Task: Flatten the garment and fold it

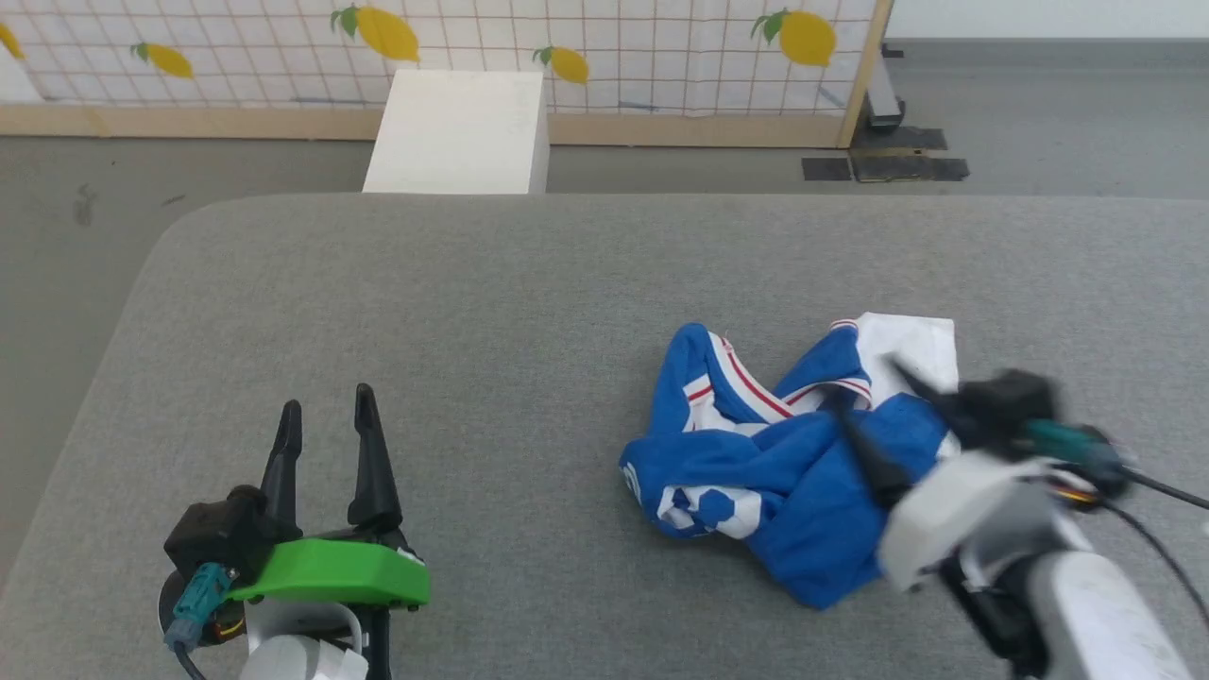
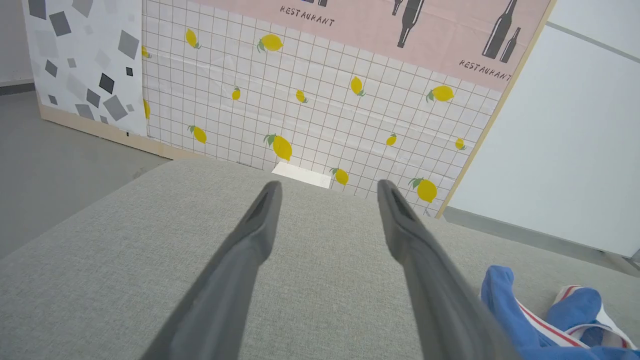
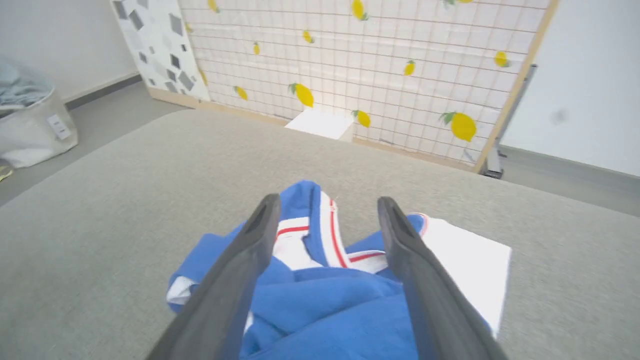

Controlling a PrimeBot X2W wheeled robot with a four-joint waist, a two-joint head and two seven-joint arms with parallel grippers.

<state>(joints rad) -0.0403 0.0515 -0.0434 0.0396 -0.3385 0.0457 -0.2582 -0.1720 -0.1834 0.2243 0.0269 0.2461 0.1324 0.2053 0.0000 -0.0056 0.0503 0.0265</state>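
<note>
- Nearest my head camera is my right forearm, blurred, with the right hand (image 1: 867,384) over the near-right part of the garment (image 1: 756,453). Its fingers are spread wide with nothing pinched between them, and the blue cloth lies loose beneath.
- Left hand (image 1: 328,399) sits at the near left above the bare tabletop (image 1: 472,283), well apart from the cloth. Its fingers are wide and empty too.
- The garment is a crumpled heap on the right half of the tabletop — blue body bunched over itself, striped trim twisted on top, one white sleeve (image 1: 911,345) lying flat at the far right.
- My judgement: flattening has barely begun. To do it well, each hand should take a distinct edge — a shoulder or a hem corner — rather than the middle of the bunch. Then I draw them apart low over the surface so the folds slide out.
- Risk: pinching several layers at once would only drag the lump along.
- Room for spreading lies to my left. A white box (image 1: 458,132) and a lemon-print panel (image 1: 614,47) stand beyond the far edge, out of my way.
</note>
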